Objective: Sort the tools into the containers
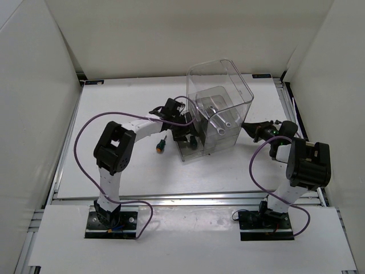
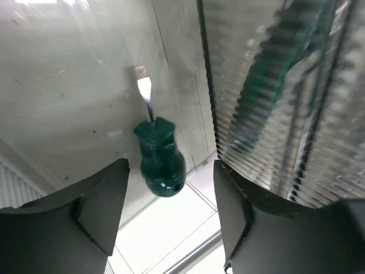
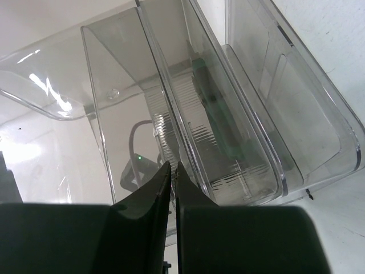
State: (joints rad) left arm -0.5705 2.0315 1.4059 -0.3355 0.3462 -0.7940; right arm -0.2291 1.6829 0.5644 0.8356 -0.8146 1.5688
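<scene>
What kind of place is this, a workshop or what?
Probably a robot test cell in a lab: plain white walls box in a white table, the left arm and right arm are bolted at its near edge, with a clear bin between them.

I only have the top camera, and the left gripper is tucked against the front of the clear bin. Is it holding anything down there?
Observer: No. Its wrist view shows the left gripper open, with a green-handled screwdriver between the fingers, touching neither.
Operator: Which way does the blade point?
Observer: Away from the gripper, alongside a ribbed wall of the clear bin.
Operator: And the right gripper?
Observer: Its wrist view shows the right gripper shut, with the edge of a thin clear bin wall running in between the fingertips.
</scene>
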